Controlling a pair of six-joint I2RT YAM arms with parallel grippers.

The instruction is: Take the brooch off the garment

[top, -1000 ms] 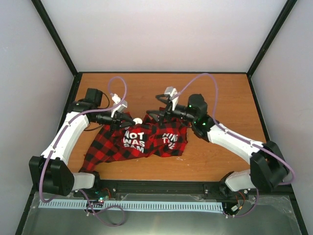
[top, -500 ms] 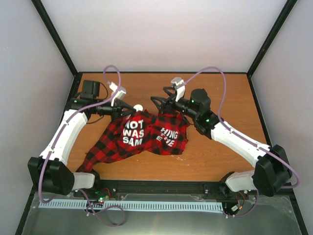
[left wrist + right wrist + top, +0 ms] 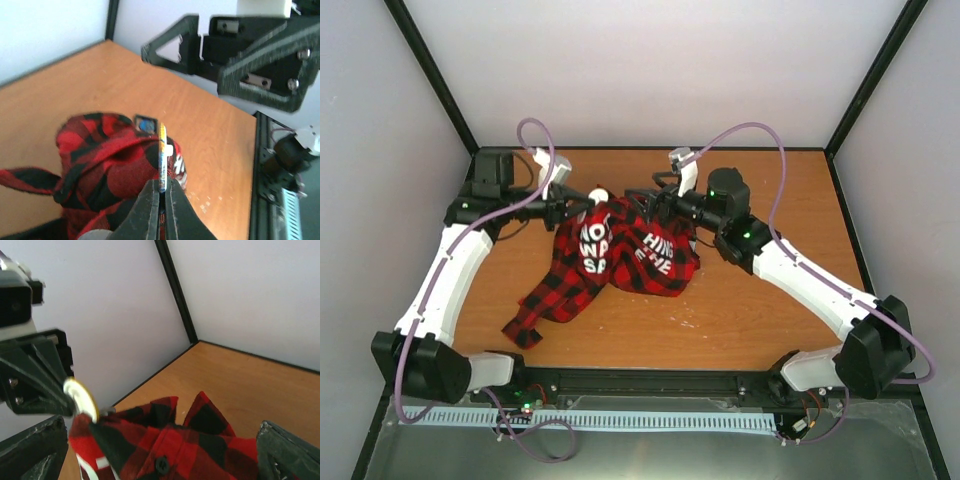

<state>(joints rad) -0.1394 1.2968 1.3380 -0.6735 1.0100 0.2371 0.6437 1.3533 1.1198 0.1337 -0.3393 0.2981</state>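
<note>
Here, above the walled wooden table, left fingers pinch the brooch; right fingers gape.

white arms with black joints and looping purple cables.

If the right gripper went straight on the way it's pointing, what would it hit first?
The red-and-black checked flannel shirt bunched between the right gripper's open fingers; beyond it, probably the round brooch.

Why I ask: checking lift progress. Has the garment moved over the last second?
Yes. The garment has shifted toward the table's far edge, and its upper part has bunched narrower.
</note>
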